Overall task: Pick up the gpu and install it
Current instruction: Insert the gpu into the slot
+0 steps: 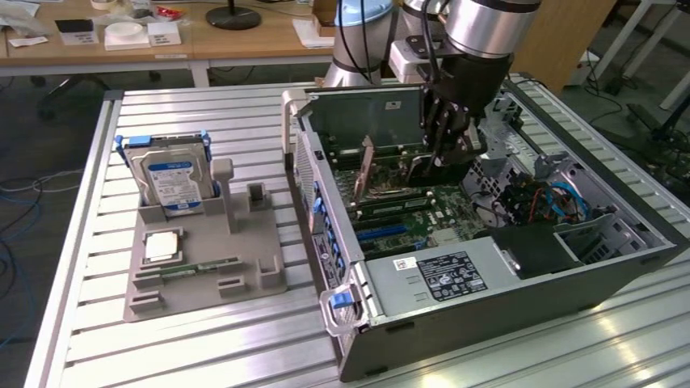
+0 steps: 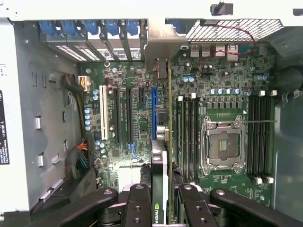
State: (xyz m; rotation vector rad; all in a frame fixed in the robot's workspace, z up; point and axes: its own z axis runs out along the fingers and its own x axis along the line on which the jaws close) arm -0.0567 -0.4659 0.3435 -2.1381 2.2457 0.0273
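My gripper (image 1: 435,160) reaches down into the open computer case (image 1: 485,275), over the motherboard. It is shut on the gpu (image 2: 162,156), which stands on edge between the black fingers (image 2: 137,203). Seen from the wrist, the card runs as a thin black and brownish strip toward the case's rear wall, where its silvery bracket (image 2: 160,45) is still clear of the slot openings. The card lies just beside the blue expansion slot (image 2: 153,109). In the exterior view the gpu (image 1: 368,168) stands upright over the board, held in the gripper. It does not sit in a slot yet.
A grey holder (image 1: 205,275) on the slatted table carries a silver hard drive with a blue label (image 1: 173,179), a processor chip (image 1: 164,245) and a slim RAM stick (image 1: 199,265). The motherboard has an open processor socket (image 2: 222,144), memory slots and cables along the case wall.
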